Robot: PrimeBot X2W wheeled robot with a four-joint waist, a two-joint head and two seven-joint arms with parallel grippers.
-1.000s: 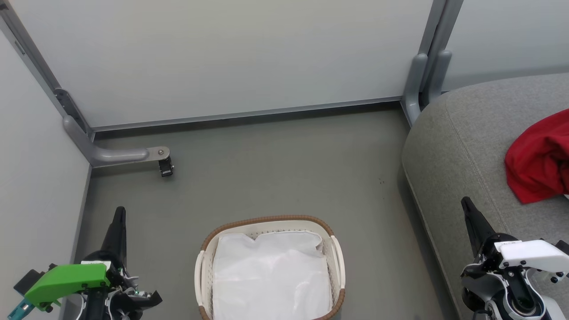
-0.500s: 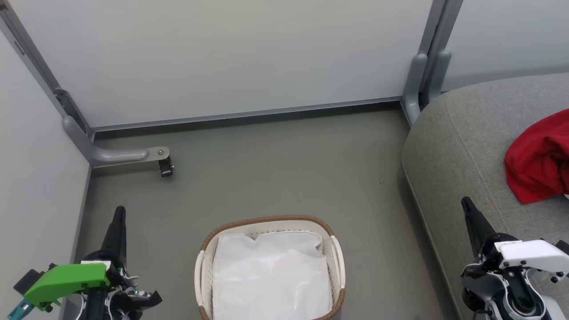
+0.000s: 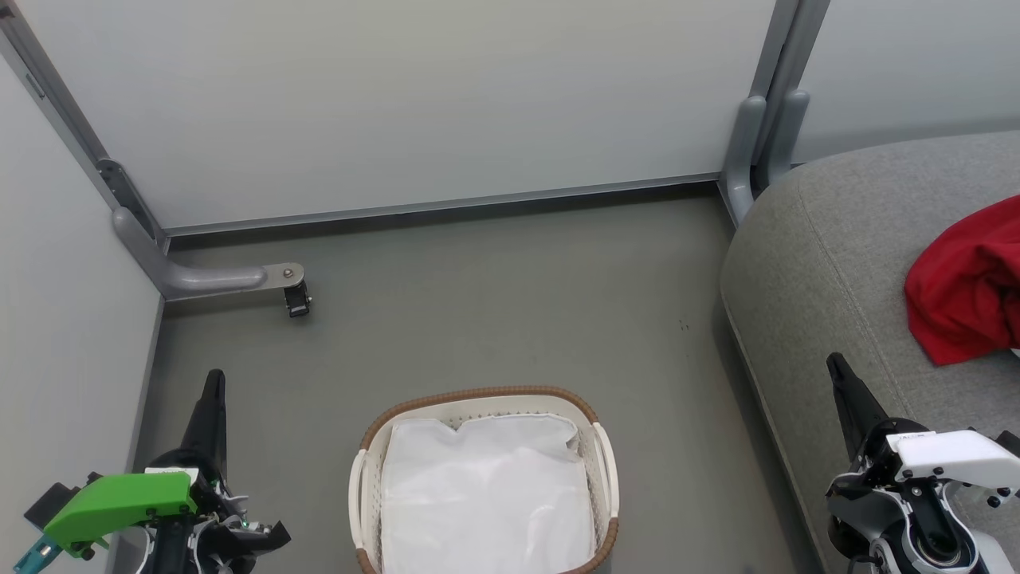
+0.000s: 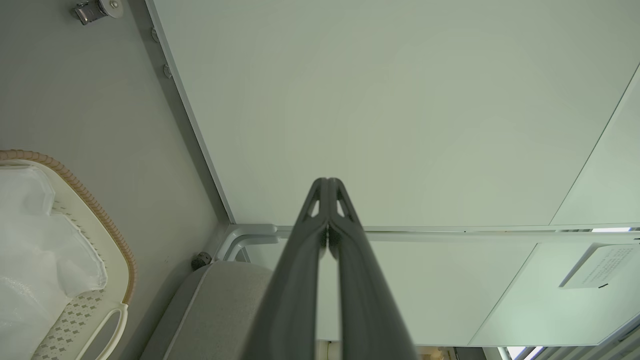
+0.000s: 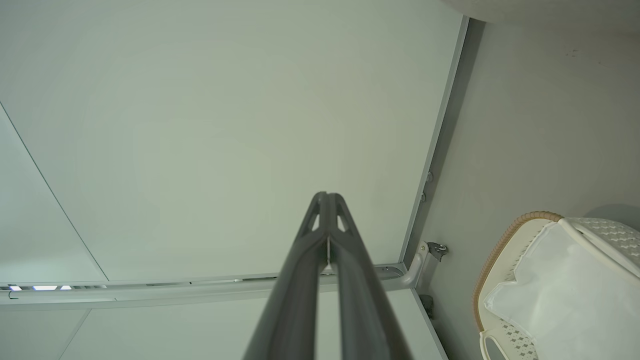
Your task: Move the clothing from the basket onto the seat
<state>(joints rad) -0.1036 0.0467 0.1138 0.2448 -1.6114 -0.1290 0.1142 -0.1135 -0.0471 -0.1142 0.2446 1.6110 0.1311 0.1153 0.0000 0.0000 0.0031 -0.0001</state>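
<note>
Nothing had moved since a second before. The left claw (image 3: 212, 391) at the lower left and the right claw (image 3: 841, 379) at the lower right were pinched shut and held nothing. They probably rested because the job looked done. The red clothing (image 3: 964, 287) lay on the grey seat (image 3: 821, 263) at the right. The basket (image 3: 478, 395) at the bottom middle had a white cloth (image 3: 486, 494) inside.

Pale partition walls (image 3: 398, 104), grey floor (image 3: 494, 303)

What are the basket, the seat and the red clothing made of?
The basket looks like matte white plastic with punched holes; its brown rim looks braided, perhaps wicker or imitation. The seat is seemingly woven grey cloth over padding, with a stitched seam. The clothing looks like soft red fabric, judging by its folds.
</note>
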